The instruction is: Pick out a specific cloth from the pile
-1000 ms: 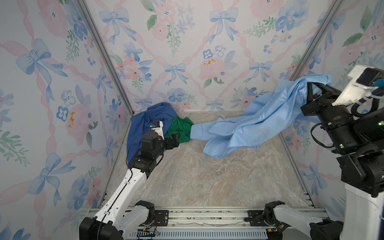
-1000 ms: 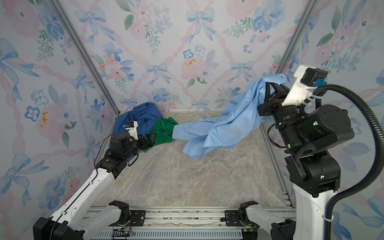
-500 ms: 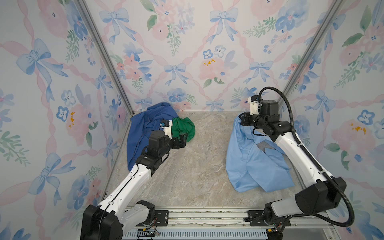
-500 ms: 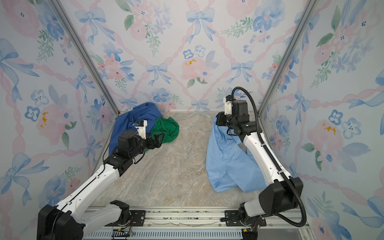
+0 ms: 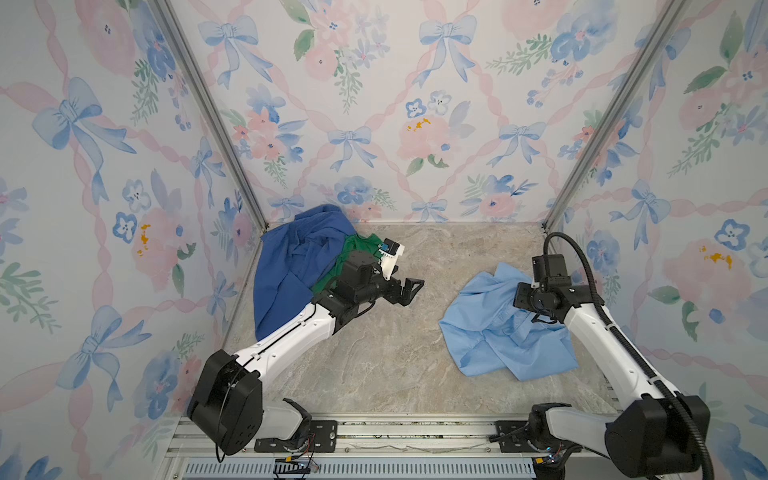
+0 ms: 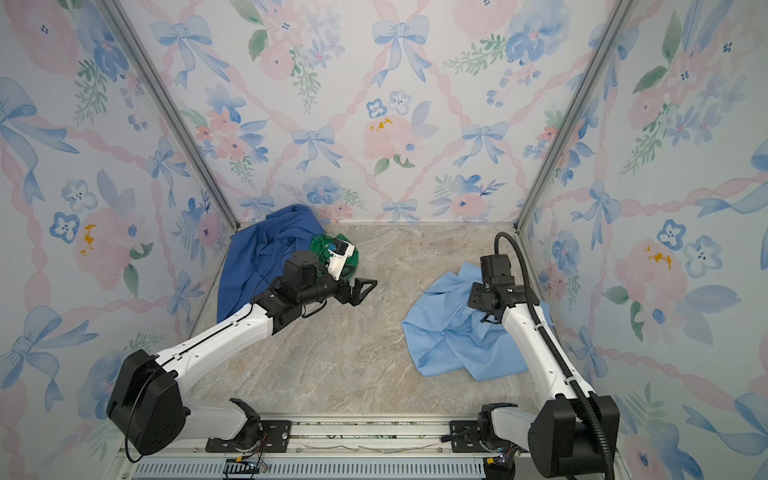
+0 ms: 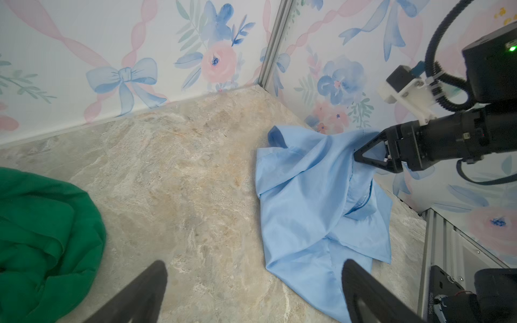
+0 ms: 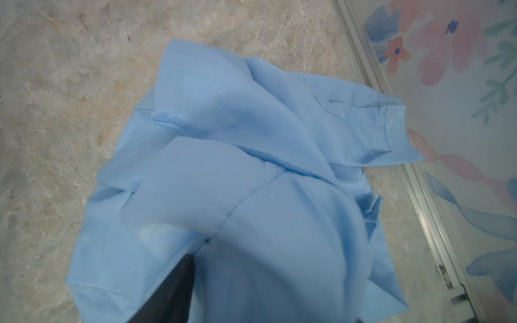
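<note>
in both top views the cloth (image 5: 490, 332) lies crumpled on the worktop (image 5: 395, 361) at about 4 o'clock. it is well apart from the pile (image 5: 307, 249) at 10 o'clock, where the royal-blue garment (image 5: 282, 299) and the green garment (image 5: 360, 243) sit together. so the picking-out looks done to me; what is left, i judge, is a fresh grip on the cloth and moving it further. my left pincer (image 5: 409, 291) hangs wide and empty near the middle. from my left wrist, my right pincer (image 7: 363, 155) has its tip against a raised fold of the cloth (image 7: 307, 201). from my right wrist, only one dark finger (image 8: 176, 285) shows and the cloth (image 8: 223, 112) bulges over the rest, so i cannot tell whether that pincer is parted or gripping.
</note>
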Robot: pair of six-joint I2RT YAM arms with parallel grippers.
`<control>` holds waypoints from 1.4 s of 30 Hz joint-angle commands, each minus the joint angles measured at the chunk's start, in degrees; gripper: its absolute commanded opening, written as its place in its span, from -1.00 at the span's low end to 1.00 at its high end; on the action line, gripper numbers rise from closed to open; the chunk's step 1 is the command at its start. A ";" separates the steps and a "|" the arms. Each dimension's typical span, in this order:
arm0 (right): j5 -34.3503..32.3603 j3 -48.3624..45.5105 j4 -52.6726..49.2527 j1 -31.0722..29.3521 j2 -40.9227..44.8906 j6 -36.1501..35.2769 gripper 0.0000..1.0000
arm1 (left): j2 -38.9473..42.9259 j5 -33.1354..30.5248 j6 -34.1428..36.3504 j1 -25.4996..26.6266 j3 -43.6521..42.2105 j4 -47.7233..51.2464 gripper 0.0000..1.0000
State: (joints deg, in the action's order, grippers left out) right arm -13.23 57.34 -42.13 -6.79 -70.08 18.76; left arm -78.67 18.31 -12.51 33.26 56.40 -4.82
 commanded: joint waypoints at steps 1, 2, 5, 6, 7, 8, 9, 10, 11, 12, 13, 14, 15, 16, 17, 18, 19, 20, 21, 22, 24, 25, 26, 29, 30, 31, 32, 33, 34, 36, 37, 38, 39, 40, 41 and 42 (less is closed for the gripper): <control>-3.64 0.76 -3.39 -7.14 0.62 1.29 0.94 | -0.11 2.56 3.06 0.32 1.77 0.92 0.96; -4.11 1.39 -4.45 -9.15 -0.01 1.66 0.94 | 0.06 3.21 3.68 0.27 1.78 1.83 0.96; 0.09 3.14 -7.91 -13.54 -5.62 2.97 0.94 | 0.60 6.90 7.14 0.24 1.65 6.55 0.96; 0.08 3.29 -8.63 -15.13 -7.65 3.34 0.94 | 0.83 7.24 7.97 0.23 1.46 7.80 0.96; -1.23 3.37 -9.04 -16.97 -9.81 4.15 0.94 | 1.35 7.23 8.62 0.23 0.89 8.68 0.96; -2.02 3.07 -8.94 -18.57 -12.19 4.85 0.94 | 2.09 6.46 8.87 0.23 0.05 8.78 0.96; -1.73 3.01 -8.72 -19.39 -14.25 5.48 0.94 | 2.58 5.48 8.88 0.23 -0.58 8.85 0.96; -1.28 3.13 -8.67 -20.12 -16.89 6.47 0.94 | 3.15 4.60 8.96 0.23 -1.04 8.82 0.96; -1.78 3.46 -8.80 -20.81 -19.57 7.44 0.94 | 3.57 4.06 8.98 0.23 -1.29 8.91 0.96; -2.59 3.89 -9.06 -21.42 -21.77 8.08 0.94 | 3.79 3.83 8.99 0.23 -1.46 8.94 0.96; -3.37 4.38 -9.18 -21.83 -24.20 8.58 0.94 | 4.05 3.76 8.86 0.23 -1.56 8.94 0.96; -3.45 5.01 -8.89 -22.20 -27.38 8.73 0.94 | 4.21 3.76 8.86 0.23 -1.58 8.89 0.96; -3.31 5.38 -8.29 -22.51 -29.16 8.72 0.94 | 4.19 3.69 8.89 0.23 -1.53 8.95 0.96; -2.67 5.74 -7.38 -22.78 -31.26 8.74 0.94 | 4.13 3.51 8.97 0.21 -1.49 8.95 0.96; -1.76 6.12 -6.51 -22.76 -33.04 8.73 0.96 | 4.12 3.18 9.08 0.23 -1.47 8.90 0.96; -0.83 6.36 -5.74 -22.83 -34.27 8.66 0.96 | 4.27 2.85 9.15 0.23 -1.51 9.06 0.96; 0.23 6.61 -4.92 -22.83 -35.57 8.65 0.81 | 4.59 2.39 9.25 0.23 -1.69 9.02 0.96; 1.33 6.67 -3.98 -22.84 -36.58 8.61 0.65 | 4.92 1.92 9.27 0.19 -1.90 8.97 0.96; 2.34 6.60 -3.15 -22.83 -37.18 8.56 0.51 | 5.35 1.48 9.42 0.25 -2.08 9.03 0.96; 3.47 6.64 -2.29 -22.67 -37.77 8.50 0.28 | 5.77 0.69 9.62 0.23 -2.17 9.01 0.96; 5.26 6.88 -0.65 -22.10 -38.06 7.69 -0.22 | 6.30 -0.62 9.84 0.14 -2.11 8.85 0.96; 6.32 7.38 0.15 -21.52 -37.66 6.90 -0.57 | 6.41 -1.32 9.87 0.02 -1.94 8.93 0.96; 7.52 7.98 1.10 -20.92 -36.63 5.80 -0.92 | 6.41 -1.91 9.83 -0.18 -1.75 8.98 0.96; 11.99 11.81 2.60 -18.13 -32.65 2.84 -1.00 | 6.34 -3.76 8.61 -0.99 -1.45 9.03 0.96; 13.36 13.86 2.31 -17.07 -31.72 1.86 -1.00 | 6.42 -4.45 8.25 -1.16 -1.55 8.99 0.96; 14.41 16.85 1.26 -15.77 -30.75 0.98 -1.00 | 6.65 -5.31 7.95 -1.26 -1.73 8.97 0.96; 15.70 20.41 -0.13 -14.49 -30.00 0.02 -1.00 | 6.86 -6.25 7.71 -1.26 -1.90 8.97 0.96; 17.21 23.34 -1.24 -13.17 -29.62 -0.85 -1.00 | 7.02 -6.91 7.53 -1.35 -1.91 8.99 0.96; 19.05 27.12 -2.33 -11.60 -29.14 -1.46 -1.00 | 7.28 -7.53 7.31 -1.48 -1.82 9.04 0.96; 23.53 33.44 -3.18 -8.21 -28.58 -1.57 -1.00 | 7.78 -8.38 6.76 -1.77 -1.82 9.02 0.96; 27.06 36.58 -3.22 -6.37 -28.74 -1.05 -1.00 | 8.05 -8.77 6.60 -1.87 -1.87 9.02 0.96; 30.73 40.19 -3.60 -4.48 -29.36 -0.31 -1.00 | 8.24 -9.19 6.22 -2.03 -1.98 9.02 0.96; 33.84 43.21 -3.85 -3.15 -30.02 0.49 -1.00 | 8.43 -9.56 6.06 -2.22 -2.07 8.89 0.96; 36.95 46.42 -4.21 -1.97 -30.80 1.07 -1.00 | 8.47 -10.06 5.87 -2.39 -2.09 8.95 0.96; 39.71 49.76 -4.81 -0.97 -31.58 1.50 -1.00 | 8.32 -10.44 5.91 -2.57 -2.00 8.96 0.96; 41.58 52.35 -5.32 -0.24 -32.08 2.00 -1.00 | 8.30 -10.85 5.80 -2.73 -2.00 8.97 0.96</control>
State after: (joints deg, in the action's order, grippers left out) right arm 17.47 104.16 -44.38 -8.62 -102.24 19.66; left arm -71.29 9.74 -5.63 31.14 54.78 4.01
